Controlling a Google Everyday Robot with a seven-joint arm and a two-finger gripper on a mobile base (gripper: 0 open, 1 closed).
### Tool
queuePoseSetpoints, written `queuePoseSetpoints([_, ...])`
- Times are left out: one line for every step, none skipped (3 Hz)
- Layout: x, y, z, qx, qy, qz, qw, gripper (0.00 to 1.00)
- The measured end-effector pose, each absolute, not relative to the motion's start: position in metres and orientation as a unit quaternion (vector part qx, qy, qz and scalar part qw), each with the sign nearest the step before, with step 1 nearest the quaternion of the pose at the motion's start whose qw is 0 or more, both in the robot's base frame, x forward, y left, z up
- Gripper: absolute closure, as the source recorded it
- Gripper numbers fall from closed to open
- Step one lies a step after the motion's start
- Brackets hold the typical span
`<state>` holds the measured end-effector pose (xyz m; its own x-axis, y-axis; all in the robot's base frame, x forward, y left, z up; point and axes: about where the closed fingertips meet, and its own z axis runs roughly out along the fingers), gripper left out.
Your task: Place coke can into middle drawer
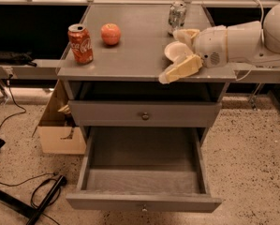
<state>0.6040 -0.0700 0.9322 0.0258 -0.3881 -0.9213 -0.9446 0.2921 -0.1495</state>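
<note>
The arm reaches in level from the right, its white forearm lying over the right edge of the tabletop [135,60]. The claw [170,55] points left with its two cream fingers spread wide, holding nothing. The lower finger's tip juts past the near edge. One white bowl [175,50] shows between the fingers; I cannot tell whether they touch it.

There are two cans. The coke can [80,43] stands upright by the near left corner, well apart from the claw. A silvery can [177,14] stands far back, beyond the bowl. One orange-red fruit [111,33] sits just right of the coke can. A bare grey stretch lies between fruit and bowl.

Below are two knobbed fronts. The upper drawer [144,114] is shut, and the middle drawer [144,182] is pulled fully out, its floor bare wood. One cardboard box [60,137] sits on the floor to the left.
</note>
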Motion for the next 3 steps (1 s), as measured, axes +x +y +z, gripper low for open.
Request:
queuePoseSetpoints([0.604,-0.07,0.932,-0.523,0.637,0.284,0.49,0.0])
queuePoseSetpoints([0.629,-0.052,0.935,-0.518,0.622,0.309,0.5,0.0])
queuePoseSetpoints([0.688,0.005,0.936,-0.492,0.628,0.324,0.509,0.0])
